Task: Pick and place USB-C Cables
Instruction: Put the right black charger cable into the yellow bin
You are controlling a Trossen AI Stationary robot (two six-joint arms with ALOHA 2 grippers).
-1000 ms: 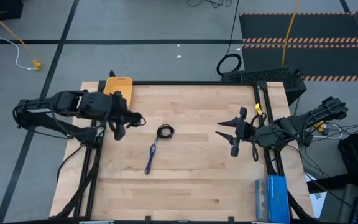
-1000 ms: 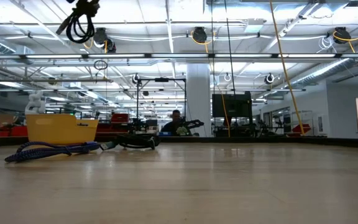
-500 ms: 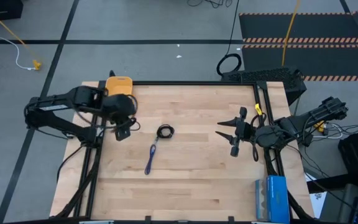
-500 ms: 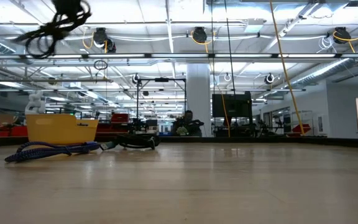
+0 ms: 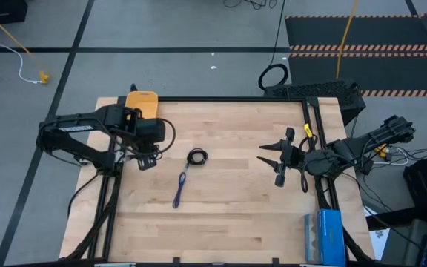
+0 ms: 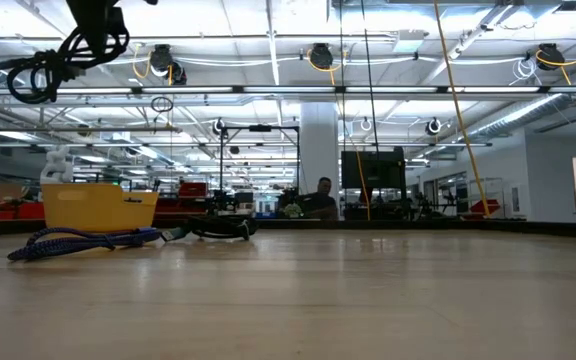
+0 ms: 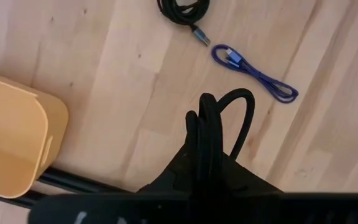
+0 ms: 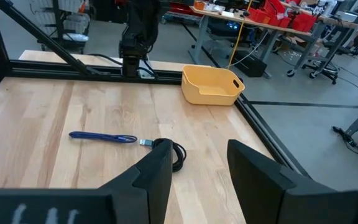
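Wooden table at its ten-o'clock corner now has the left gripper swung closer to the yellow bin, clamping the bundled black USB-C cable, but release does not look imminent.

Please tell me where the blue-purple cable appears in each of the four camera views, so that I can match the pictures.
High view: the blue-purple cable lies on the table, left of centre.
Low view: it lies low at the left, in front of the yellow bin.
Left wrist view: it lies beyond the closed left gripper.
Right wrist view: it lies mid-left on the wood.
Shared landmark: the coiled black cable beside one end of it.
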